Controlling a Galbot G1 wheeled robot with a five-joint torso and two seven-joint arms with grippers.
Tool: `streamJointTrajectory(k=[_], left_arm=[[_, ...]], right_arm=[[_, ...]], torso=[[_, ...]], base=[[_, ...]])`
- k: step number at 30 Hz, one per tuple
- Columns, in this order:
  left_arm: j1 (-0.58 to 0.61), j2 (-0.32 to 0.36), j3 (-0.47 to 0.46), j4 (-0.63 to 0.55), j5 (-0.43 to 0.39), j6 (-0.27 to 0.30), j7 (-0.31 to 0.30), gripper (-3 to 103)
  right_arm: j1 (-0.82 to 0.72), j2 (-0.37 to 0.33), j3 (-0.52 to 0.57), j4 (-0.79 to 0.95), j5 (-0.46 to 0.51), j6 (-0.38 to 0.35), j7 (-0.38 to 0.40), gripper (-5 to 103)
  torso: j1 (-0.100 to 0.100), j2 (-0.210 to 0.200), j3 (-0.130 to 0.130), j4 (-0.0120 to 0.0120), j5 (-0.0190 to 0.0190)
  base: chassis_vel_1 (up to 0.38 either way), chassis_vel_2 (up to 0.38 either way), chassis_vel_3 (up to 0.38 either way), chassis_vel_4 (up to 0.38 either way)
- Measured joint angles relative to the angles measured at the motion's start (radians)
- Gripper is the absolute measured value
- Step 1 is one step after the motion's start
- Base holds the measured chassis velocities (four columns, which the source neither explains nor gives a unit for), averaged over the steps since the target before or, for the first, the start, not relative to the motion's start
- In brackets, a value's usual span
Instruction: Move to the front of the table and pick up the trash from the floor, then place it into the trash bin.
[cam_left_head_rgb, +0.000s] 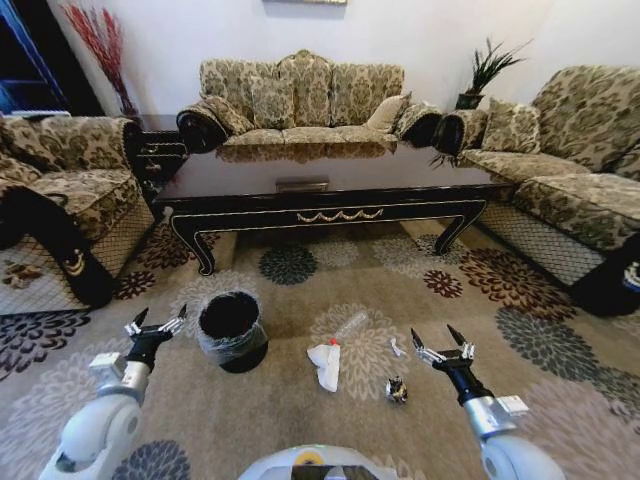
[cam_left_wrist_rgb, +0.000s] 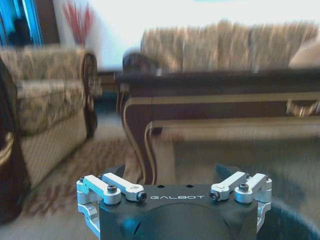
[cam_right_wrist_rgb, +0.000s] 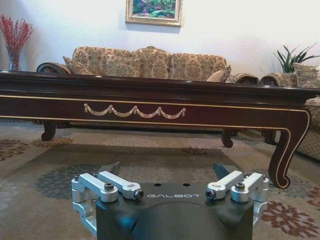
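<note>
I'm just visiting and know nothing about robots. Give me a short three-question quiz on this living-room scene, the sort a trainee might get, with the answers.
1. True or false: the left gripper is holding the crumpled white paper.
2. Which lies closest to the right gripper? A) the trash bin B) the small dark shiny scrap C) the table
3. Fill in: the clear bottle lies on the ____.

Key
1. False: both grippers are open, hold nothing and hover above the floor.
2. B.
3. Floor, on the patterned carpet between the bin and the right gripper.
</note>
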Motion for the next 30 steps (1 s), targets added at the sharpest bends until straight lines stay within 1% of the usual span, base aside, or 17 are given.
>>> streamJointTrajectory(k=[2, 3, 4, 6, 9, 10, 12, 13, 15, 16, 17, 21, 23, 24, 26, 28, 30], left_arm=[[-0.050, 0.069, 0.002, 0.010, -0.086, 0.129, -0.040, 100], [-0.067, 0.095, 0.003, 0.017, -0.115, 0.171, -0.052, 100], [-0.067, 0.095, 0.003, 0.017, -0.115, 0.171, -0.052, 100], [-0.089, 0.148, -0.005, 0.028, -0.206, 0.265, -0.078, 100], [-0.099, 0.164, -0.005, 0.049, -0.286, 0.349, -0.116, 100], [-0.099, 0.164, -0.005, 0.049, -0.286, 0.349, -0.116, 100], [-0.120, 0.163, 0.009, 0.058, -0.330, 0.391, -0.153, 101], [-0.134, 0.163, 0.020, 0.063, -0.364, 0.401, -0.169, 100], [-0.149, 0.166, 0.031, 0.075, -0.381, 0.406, -0.170, 99], [-0.158, 0.169, 0.037, 0.083, -0.385, 0.406, -0.168, 99], [-0.186, 0.173, 0.054, 0.108, -0.395, 0.407, -0.157, 96], [-0.245, 0.177, 0.092, 0.151, -0.437, 0.406, -0.149, 93], [-0.299, 0.173, 0.145, 0.191, -0.460, 0.404, -0.144, 96], [-0.299, 0.173, 0.145, 0.191, -0.460, 0.404, -0.144, 96], [-0.343, 0.163, 0.194, 0.225, -0.463, 0.403, -0.141, 96], [-0.406, 0.152, 0.267, 0.278, -0.465, 0.400, -0.142, 96], [-0.423, 0.150, 0.288, 0.293, -0.468, 0.400, -0.143, 96]], right_arm=[[0.004, 0.005, -0.007, -0.002, -0.006, 0.001, 0.000, 100], [0.006, 0.005, -0.009, -0.003, -0.006, 0.001, 0.000, 100], [0.006, 0.005, -0.009, -0.003, -0.006, 0.001, 0.000, 100], [0.018, -0.005, -0.024, -0.012, -0.007, 0.000, 0.000, 100], [0.056, -0.046, -0.068, -0.034, 0.004, -0.010, 0.005, 100], [0.056, -0.046, -0.068, -0.034, 0.004, -0.010, 0.005, 100], [0.065, -0.050, -0.080, -0.035, 0.011, -0.015, 0.009, 100], [0.064, -0.047, -0.080, -0.034, 0.012, -0.016, 0.010, 100], [0.061, -0.044, -0.079, -0.032, 0.013, -0.016, 0.010, 100], [0.058, -0.043, -0.076, -0.032, 0.014, -0.016, 0.010, 100], [0.051, -0.041, -0.070, -0.031, 0.014, -0.014, 0.010, 100], [0.040, -0.040, -0.062, -0.024, 0.014, -0.012, 0.009, 100], [0.036, -0.039, -0.058, -0.018, 0.013, -0.012, 0.009, 100], [0.036, -0.039, -0.058, -0.018, 0.013, -0.012, 0.009, 100], [0.031, -0.040, -0.054, -0.012, 0.012, -0.012, 0.009, 100], [0.023, -0.044, -0.043, -0.005, 0.012, -0.012, 0.010, 100], [0.020, -0.045, -0.039, -0.004, 0.012, -0.012, 0.010, 100]], torso=[[0.000, 0.000, 0.000, -0.0003, 0.0000], [0.000, 0.000, 0.000, -0.0004, 0.0001], [0.000, 0.000, 0.000, -0.0004, 0.0001], [0.000, 0.000, 0.000, -0.0008, -0.0004], [0.000, 0.000, 0.000, 0.0005, -0.0003], [0.000, 0.000, 0.000, 0.0005, -0.0003], [0.000, 0.000, 0.000, 0.0008, -0.0003], [0.000, 0.000, 0.000, 0.0000, -0.0001], [0.000, 0.000, 0.000, -0.0002, -0.0001], [0.000, 0.000, 0.000, -0.0003, -0.0002], [0.000, 0.000, 0.000, -0.0003, -0.0002], [0.000, 0.000, 0.000, -0.0002, -0.0002], [0.000, 0.000, 0.000, -0.0002, 0.0001], [0.000, 0.000, 0.000, -0.0002, 0.0001], [0.000, 0.000, 0.000, -0.0001, -0.0001], [0.000, 0.000, 0.000, -0.0003, -0.0003], [0.000, 0.000, 0.000, -0.0004, -0.0002]], base=[[0.000, 0.000, 0.000, 0.000], [0.000, 0.000, 0.000, 0.000], [0.000, 0.000, 0.000, 0.000], [0.000, 0.000, 0.000, 0.000], [0.000, 0.000, 0.000, 0.000], [0.000, 0.000, 0.000, 0.000], [0.000, 0.000, 0.000, 0.000], [0.000, 0.000, 0.000, 0.000], [0.000, 0.000, 0.000, 0.000], [0.000, 0.000, 0.000, 0.000], [0.000, 0.000, 0.000, 0.000], [0.000, 0.000, 0.000, 0.000], [0.000, 0.000, 0.000, 0.000], [0.000, 0.000, 0.000, 0.000], [0.000, 0.000, 0.000, 0.000], [0.000, 0.000, 0.000, 0.000], [0.000, 0.000, 0.000, 0.000]])
